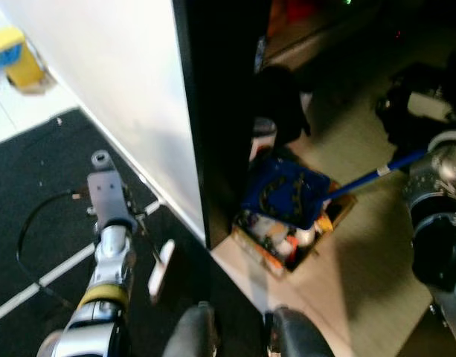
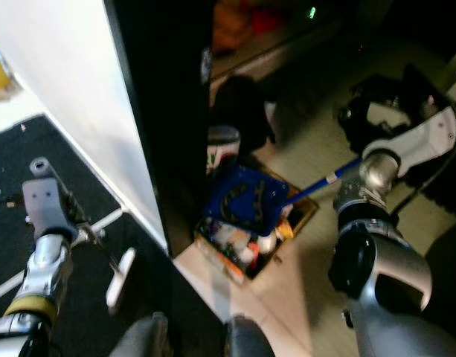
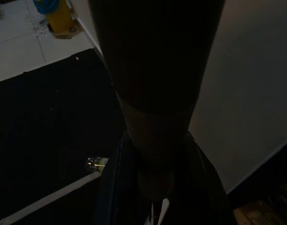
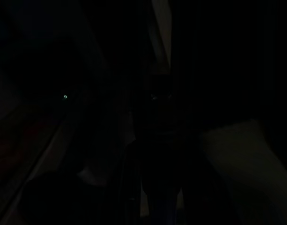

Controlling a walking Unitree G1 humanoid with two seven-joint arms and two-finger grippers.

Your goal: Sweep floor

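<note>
A blue dustpan (image 1: 283, 192) hangs tilted over an open cardboard box (image 1: 339, 216) of small items. Its blue handle (image 1: 373, 173) runs up to my right wrist (image 2: 376, 175), where my right gripper is shut on it; the fingers are hidden behind the wrist. My left arm (image 1: 108, 238) reaches forward over a black mat (image 1: 34, 171). In the left wrist view my left gripper (image 3: 155, 187) is shut on a thick dark broom handle (image 3: 155, 93) that stands close to the lens. Below that arm a thin rod ends in a white piece (image 1: 161, 269).
A white panel (image 1: 123, 89) and a black cabinet edge (image 1: 213, 111) split the scene. A yellow bin with a blue lid (image 1: 15, 56) stands far left on pale tiles. A black cable (image 1: 23, 230) loops from my left arm above the mat. Dark bags (image 2: 376, 111) lie at right.
</note>
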